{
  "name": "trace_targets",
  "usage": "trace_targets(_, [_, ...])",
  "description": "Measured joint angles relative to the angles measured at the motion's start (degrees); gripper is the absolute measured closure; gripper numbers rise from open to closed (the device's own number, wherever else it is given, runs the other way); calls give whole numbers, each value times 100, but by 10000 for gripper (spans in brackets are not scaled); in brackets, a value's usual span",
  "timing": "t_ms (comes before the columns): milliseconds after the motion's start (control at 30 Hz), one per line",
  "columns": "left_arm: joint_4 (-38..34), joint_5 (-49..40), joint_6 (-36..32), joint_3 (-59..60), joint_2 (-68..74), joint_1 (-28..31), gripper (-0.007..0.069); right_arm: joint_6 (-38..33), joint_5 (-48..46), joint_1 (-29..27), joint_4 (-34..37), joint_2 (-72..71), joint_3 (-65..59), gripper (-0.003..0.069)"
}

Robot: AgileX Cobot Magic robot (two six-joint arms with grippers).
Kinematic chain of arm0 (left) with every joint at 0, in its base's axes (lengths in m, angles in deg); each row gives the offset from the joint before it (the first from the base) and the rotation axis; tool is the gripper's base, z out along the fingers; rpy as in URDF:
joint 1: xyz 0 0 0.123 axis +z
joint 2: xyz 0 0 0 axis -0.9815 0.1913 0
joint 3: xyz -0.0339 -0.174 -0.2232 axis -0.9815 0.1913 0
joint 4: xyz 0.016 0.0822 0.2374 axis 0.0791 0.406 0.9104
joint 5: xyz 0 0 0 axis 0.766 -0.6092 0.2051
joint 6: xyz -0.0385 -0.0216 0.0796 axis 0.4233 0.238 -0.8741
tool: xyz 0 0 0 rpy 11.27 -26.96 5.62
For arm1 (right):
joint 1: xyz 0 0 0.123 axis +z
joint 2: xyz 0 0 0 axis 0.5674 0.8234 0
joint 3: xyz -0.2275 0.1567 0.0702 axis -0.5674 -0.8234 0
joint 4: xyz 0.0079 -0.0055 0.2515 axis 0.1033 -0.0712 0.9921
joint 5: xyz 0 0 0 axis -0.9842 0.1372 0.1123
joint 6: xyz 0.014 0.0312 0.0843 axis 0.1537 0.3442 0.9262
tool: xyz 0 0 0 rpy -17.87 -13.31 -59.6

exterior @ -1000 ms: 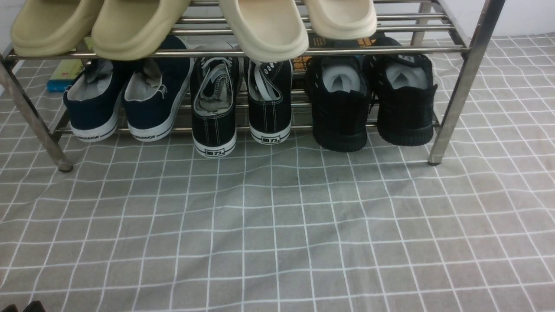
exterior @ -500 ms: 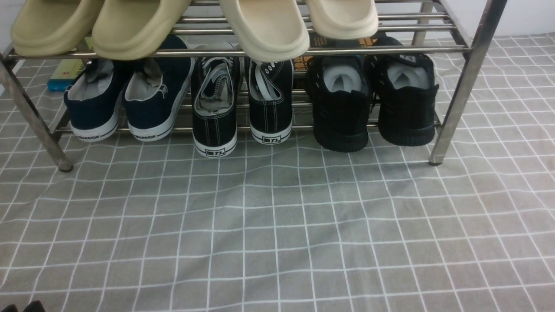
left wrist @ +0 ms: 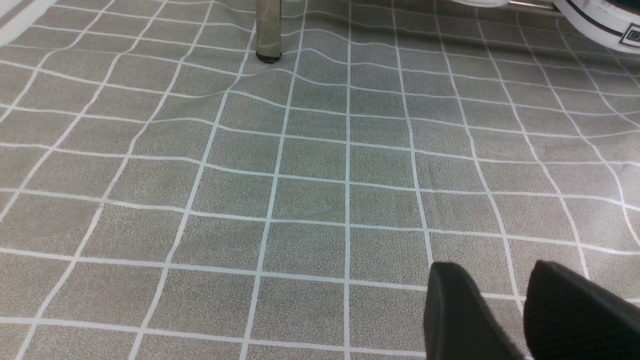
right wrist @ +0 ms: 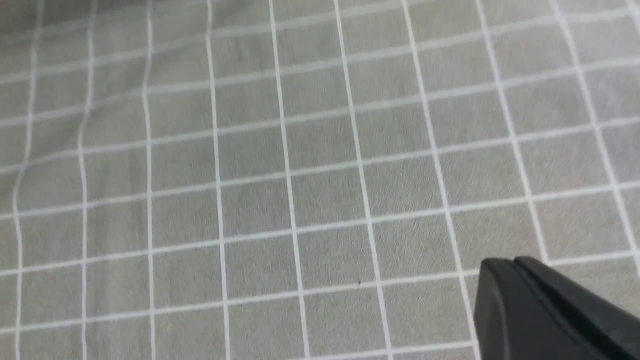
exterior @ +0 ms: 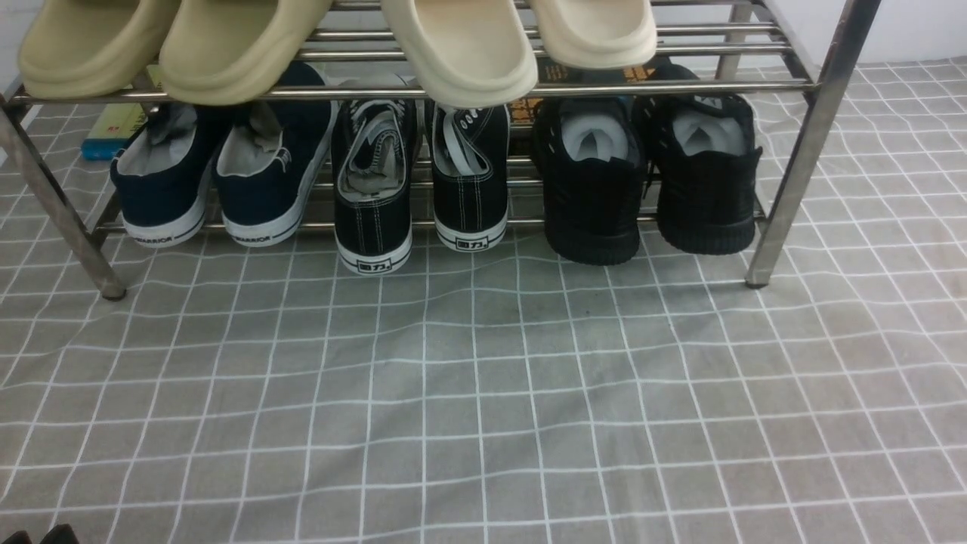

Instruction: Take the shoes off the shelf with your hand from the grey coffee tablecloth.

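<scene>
The pair of all-black sneakers [exterior: 593,181] stands heels toward me at the right end of the lower tier of the steel shelf [exterior: 793,166], the second shoe [exterior: 706,177] beside the right leg. The shelf stands on the grey grid tablecloth [exterior: 483,393]. My left gripper [left wrist: 495,265] is open and empty, low over the cloth, far from the sneakers; its tips just show at the front view's bottom left corner [exterior: 36,535]. My right gripper [right wrist: 502,265] is shut and empty over bare cloth, and is out of the front view.
Navy white-soled shoes [exterior: 219,181] and black canvas white-soled shoes [exterior: 423,181] fill the rest of the lower tier. Beige slippers [exterior: 461,45] lie on the upper tier. A shelf leg [left wrist: 268,30] and a white sole [left wrist: 600,20] show in the left wrist view.
</scene>
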Motion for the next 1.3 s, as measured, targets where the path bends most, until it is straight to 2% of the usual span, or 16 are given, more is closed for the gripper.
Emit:
trace_targets(67, [0, 0, 0, 0, 0, 0, 384, -300, 0, 92, 330, 536, 203, 624])
trace_targets(100, [0, 0, 0, 0, 0, 0, 384, -665, 13, 271, 679, 962, 437, 575])
trace_targets(133, [0, 0, 0, 0, 0, 0, 384, -707, 18, 294, 708, 1006, 465, 569])
trace_targets(233, [0, 0, 0, 0, 0, 0, 384, -1281, 17, 779, 949, 1642, 1088, 419])
trace_targets(300, [0, 0, 0, 0, 0, 0, 384, -1367, 10, 947, 953, 1824, 1331, 364])
trace_targets(367, [0, 0, 0, 0, 0, 0, 384, -1424, 5, 1300, 878, 2187, 1827, 265])
trace_targets(533, [0, 0, 0, 0, 0, 0, 384, -1424, -2, 2044, 278, 3142, 2925, 131])
trace_targets(667, [0, 0, 0, 0, 0, 0, 384, -1429, -12, 2500, -235, 3932, 3829, 88])
trace_targets(833, [0, 0, 0, 0, 0, 0, 384, -1429, -32, 2866, -878, 4825, 4918, 74])
trace_targets(1100, [0, 0, 0, 0, 0, 0, 384, -1436, -45, 2908, -1155, 5805, 6178, 71])
trace_targets(1300, [0, 0, 0, 0, 0, 0, 384, -1447, 45, 2908, -1466, 6210, 6546, 71])
